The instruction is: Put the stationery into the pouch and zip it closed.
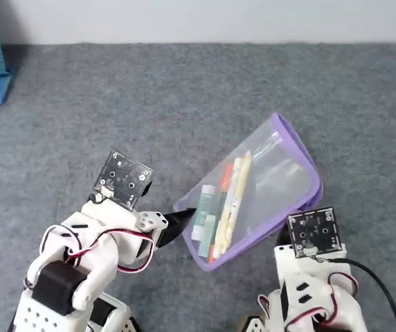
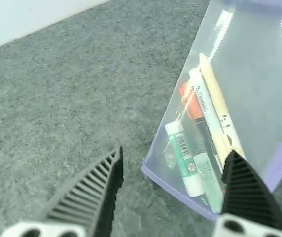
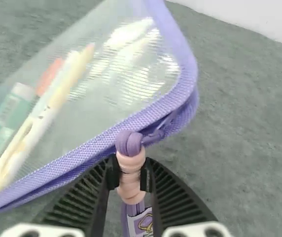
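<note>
2 white arms (image 1: 87, 252), black ribbed fingers (image 2: 94, 190), red and white wires (image 1: 137, 266), square black camera boards (image 1: 122, 178)

The left arm (image 1: 80, 266) sits at the near left. Its white segments are folded and red and black wires loop along its side. Its wrist turns toward the right arm, so the black left pincer (image 1: 178, 223) points across and sits low. Seen from its own wrist, the left pincer (image 2: 173, 190) is spread wide, with one ribbed finger (image 2: 95, 190) well apart from the other and nothing between them.

The right arm (image 1: 316, 297) stands at the near right and reaches straight ahead. The right pincer (image 3: 129, 165) is clamped tight on a zip pull (image 3: 129, 178), with one ribbed finger pressing on each side.
</note>
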Controlling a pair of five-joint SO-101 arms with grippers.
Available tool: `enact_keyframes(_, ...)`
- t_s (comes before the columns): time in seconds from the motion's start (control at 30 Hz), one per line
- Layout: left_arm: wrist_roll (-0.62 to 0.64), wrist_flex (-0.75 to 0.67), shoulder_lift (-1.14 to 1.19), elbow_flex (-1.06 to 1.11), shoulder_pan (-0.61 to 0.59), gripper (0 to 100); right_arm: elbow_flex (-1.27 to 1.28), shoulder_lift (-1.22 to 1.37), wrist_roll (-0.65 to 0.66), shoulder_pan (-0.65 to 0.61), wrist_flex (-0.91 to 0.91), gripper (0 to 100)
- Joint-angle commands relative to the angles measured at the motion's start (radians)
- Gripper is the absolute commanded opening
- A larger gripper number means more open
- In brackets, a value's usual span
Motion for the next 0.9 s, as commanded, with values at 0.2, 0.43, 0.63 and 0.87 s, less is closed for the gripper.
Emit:
enact_keyframes(0.2, -0.008, 0.063, 0.006, 0.002, 0.133, 31, -0.143, -0.001, -0.221, -0.352, -0.012, 0.8)
enact_keyframes(0.43, -0.008, 0.026, 0.006, 0.002, 0.138, 31, -0.21, -0.001, -0.298, -0.503, -0.012, 0.8)
enact_keyframes(0.63, 0.069, -0.002, 0.006, 0.002, 0.255, 31, -0.21, -0.001, -0.321, -0.544, -0.012, 0.8)
enact_keyframes(0.87, 0.204, -0.087, 0.006, 0.039, 0.328, 31, -0.212, -0.001, -0.315, -0.536, -0.012, 0.8)
